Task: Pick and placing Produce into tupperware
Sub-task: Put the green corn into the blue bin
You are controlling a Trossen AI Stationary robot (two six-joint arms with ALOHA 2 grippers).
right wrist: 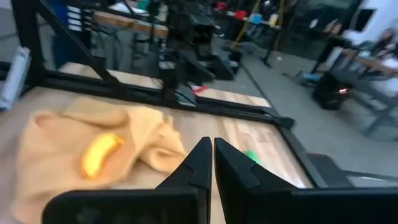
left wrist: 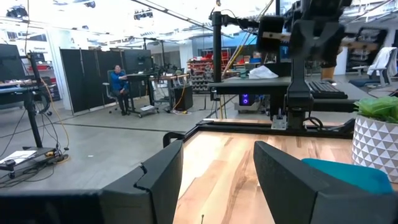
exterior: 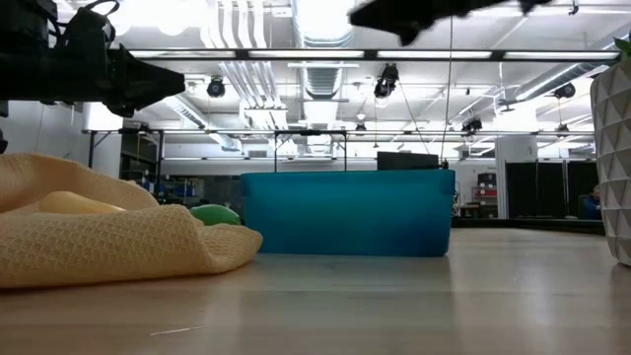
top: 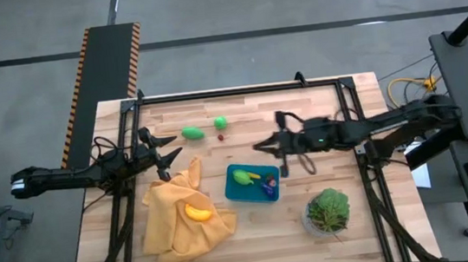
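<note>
The teal tupperware [top: 252, 182] sits mid-table and holds a green piece [top: 241, 176] plus small purple and yellow pieces [top: 267, 184]. A yellow-orange piece [top: 197, 211] lies on the mustard cloth [top: 182, 215]. Two green pieces [top: 191, 133] [top: 220, 123] and a tiny red one [top: 221, 137] rest on the wood farther back. My left gripper [top: 171, 151] hovers open above the cloth's far edge, left of the tupperware. My right gripper [top: 259, 146] is shut and empty, raised above the table just beyond the tupperware's far side [right wrist: 211, 155].
A leafy plant in a pot [top: 328, 211] stands near the right of the tupperware. The crumpled cloth covers the near-left area [exterior: 99, 237]. A black frame [top: 239, 91] runs along the table's far and side edges. Bare wood [top: 319, 113] lies at the far right.
</note>
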